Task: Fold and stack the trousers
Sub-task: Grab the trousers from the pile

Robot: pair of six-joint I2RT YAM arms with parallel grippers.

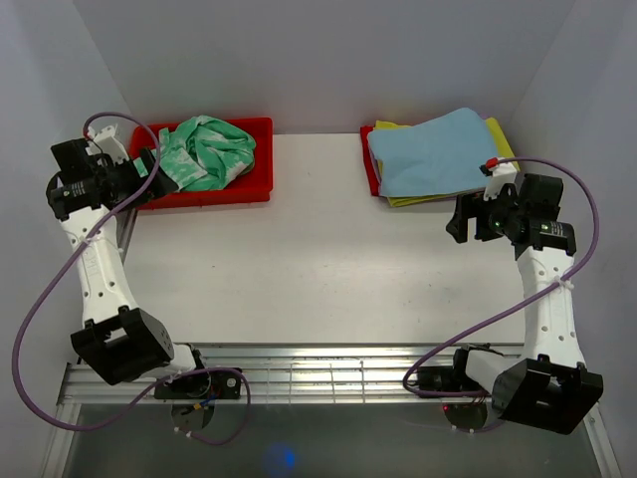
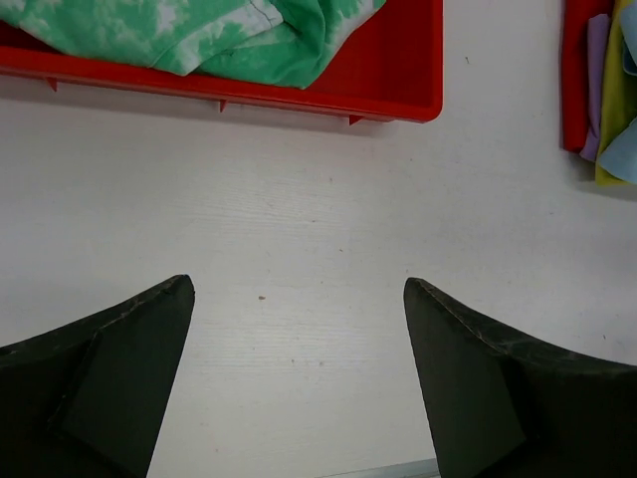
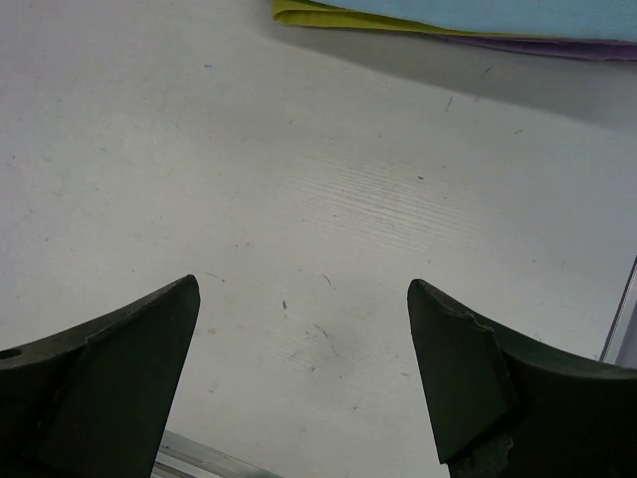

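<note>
Starting at the first step, nothing folded yet: on the broad, matt white table (image 1: 328,259), soft green tie-dye trousers (image 1: 207,151) heaped in crumpled folds inside the rigid red tray (image 1: 249,189) at the far left, with a flat light blue cloth (image 1: 433,154) over a yellow cloth (image 1: 503,139) far right. Hovering over bare tabletop, claws spread wide and empty: left gripper (image 2: 299,289) just beside the tray, right gripper (image 3: 304,284) near the stack. Likely next: reach left into the tray, pinch a limp fold, drag it out for spreading.
</note>
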